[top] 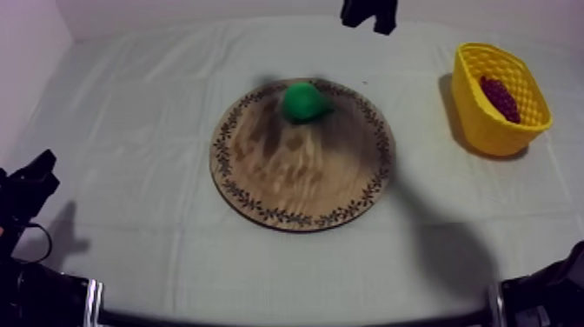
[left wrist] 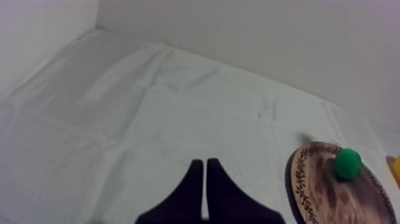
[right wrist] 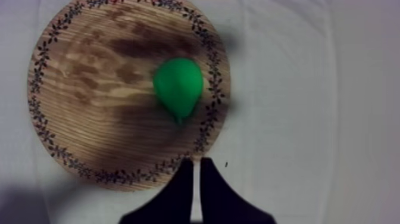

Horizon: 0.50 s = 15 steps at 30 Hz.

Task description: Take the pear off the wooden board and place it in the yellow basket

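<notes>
Nearest its own camera, the left gripper (left wrist: 203,164) has its two black fingers pressed flat together into a narrow wedge with nothing between them. It sits above creased grey-white cloth (left wrist: 149,107) that runs smooth and matte up to a pale wall. From above, this arm sits low at about 8 o'clock from the wooden board (top: 261,187), well apart from it. The board is a flat round disc at the middle of the table, with streaky brown grain and a ring of small dark leaf-like marks around its rim. The pear (top: 304,102) lies on the board at its 12 o'clock, just inside the patterned ring. It is smooth and bright green, with a rounded body narrowing to a small tip. The right gripper (right wrist: 196,162) is likewise closed to a thin wedge and grips nothing. It hangs over bare cloth well beyond the board's far rim, and the pear's tip points towards it. Farther off, between 2 and 3 o'clock from the board and well clear of it, stands the yellow basket (top: 474,117). It is an upright oblong tub with open lattice walls, perhaps plastic. A knobbly dark-red bunch of grapes (top: 500,98) lies inside it. Farthest, at the table's far edge near 1 o'clock, a black part of the right arm (top: 369,13) shows above the cloth.
</notes>
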### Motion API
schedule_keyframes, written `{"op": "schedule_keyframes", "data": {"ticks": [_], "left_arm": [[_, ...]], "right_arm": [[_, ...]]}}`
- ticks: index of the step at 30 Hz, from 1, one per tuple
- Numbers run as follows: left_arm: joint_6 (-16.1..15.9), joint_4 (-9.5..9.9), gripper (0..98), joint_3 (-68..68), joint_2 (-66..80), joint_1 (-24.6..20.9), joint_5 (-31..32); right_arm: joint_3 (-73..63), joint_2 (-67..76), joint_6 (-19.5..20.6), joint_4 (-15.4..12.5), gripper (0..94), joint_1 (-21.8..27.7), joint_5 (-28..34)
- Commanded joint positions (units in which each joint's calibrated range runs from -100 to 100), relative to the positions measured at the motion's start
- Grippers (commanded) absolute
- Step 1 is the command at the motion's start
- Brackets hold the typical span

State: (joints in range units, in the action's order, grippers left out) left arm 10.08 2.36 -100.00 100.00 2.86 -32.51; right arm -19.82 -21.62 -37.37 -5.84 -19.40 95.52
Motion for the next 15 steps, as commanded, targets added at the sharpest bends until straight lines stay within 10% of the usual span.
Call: {"op": "schedule_keyframes", "data": {"ticks": [1, 15], "left_arm": [[0.00, 0.01, 0.1, 0.00, 0.00, 0.00, 0.01], [0.00, 0.01, 0.1, 0.00, 0.00, 0.00, 0.01]], "right_arm": [[-1.64, -1.85, 0.29, 0.24, 3.9, -0.34, 0.48], [-6.25, -9.00, 0.98, 2.65, 18.4, -2.54, 1.56]]}}
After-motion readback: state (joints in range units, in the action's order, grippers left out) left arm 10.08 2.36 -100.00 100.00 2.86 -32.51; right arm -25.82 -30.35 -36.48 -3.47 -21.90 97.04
